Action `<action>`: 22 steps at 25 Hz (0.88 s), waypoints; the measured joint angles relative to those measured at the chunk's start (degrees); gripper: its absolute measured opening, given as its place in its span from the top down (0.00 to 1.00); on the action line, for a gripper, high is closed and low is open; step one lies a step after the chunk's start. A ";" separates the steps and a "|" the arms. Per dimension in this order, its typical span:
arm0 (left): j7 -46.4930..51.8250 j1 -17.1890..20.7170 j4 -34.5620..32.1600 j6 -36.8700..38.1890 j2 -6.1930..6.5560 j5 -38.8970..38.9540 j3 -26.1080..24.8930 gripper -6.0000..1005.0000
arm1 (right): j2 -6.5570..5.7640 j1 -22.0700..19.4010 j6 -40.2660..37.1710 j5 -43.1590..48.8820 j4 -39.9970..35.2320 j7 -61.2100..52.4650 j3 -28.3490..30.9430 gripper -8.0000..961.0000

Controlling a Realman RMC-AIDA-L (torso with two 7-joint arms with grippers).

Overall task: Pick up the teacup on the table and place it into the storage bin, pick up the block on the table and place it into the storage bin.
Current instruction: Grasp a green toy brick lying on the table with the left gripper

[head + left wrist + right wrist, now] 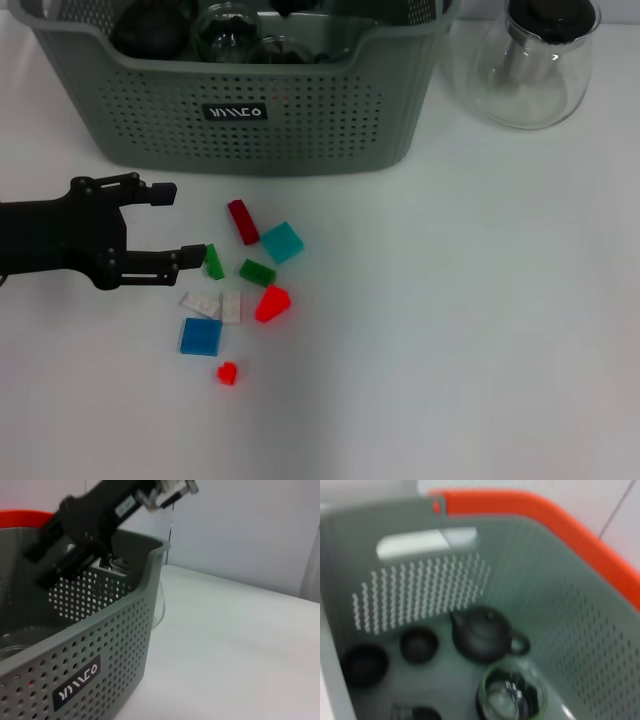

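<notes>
Green block nearest; left gripper [180, 222] (fingers apart) above blocks.

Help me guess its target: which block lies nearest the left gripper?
The small green block, below the lower fingertip of the left gripper; the other blocks lie farther to the robot's right.

The table [480, 330] is seen from above in the head view. The storage bin [115, 645] is viewed closely from outside its labelled wall by the left wrist camera. Its interior [445, 680] is looked into from above by the right wrist camera.
</notes>
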State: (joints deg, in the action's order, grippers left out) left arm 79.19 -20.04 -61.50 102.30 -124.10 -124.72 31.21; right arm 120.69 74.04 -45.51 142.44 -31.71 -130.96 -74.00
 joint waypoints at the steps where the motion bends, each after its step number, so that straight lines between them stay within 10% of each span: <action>1: 0.00 0.02 0.00 0.02 0.00 0.00 -0.03 0.14 | -0.10 -0.37 -1.23 -0.70 -1.54 0.00 0.14 0.54; 11: 0.00 0.39 -0.40 0.63 0.00 0.01 -0.26 0.14 | -1.62 -12.19 -25.78 -16.52 -35.64 1.88 6.58 0.24; 17: 0.00 0.44 -0.47 0.69 0.03 0.01 -0.27 0.14 | -4.73 -18.40 -44.70 -33.34 -39.51 6.71 11.48 0.25; 22: 0.00 0.43 -0.57 0.71 0.08 0.00 -0.27 0.14 | -5.04 -21.97 -54.51 -35.68 -39.76 10.23 12.76 0.25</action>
State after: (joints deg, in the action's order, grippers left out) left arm 79.19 -19.61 -62.07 103.01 -124.03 -124.71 30.93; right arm 115.65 52.07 -100.02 106.76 -71.47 -120.73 -61.24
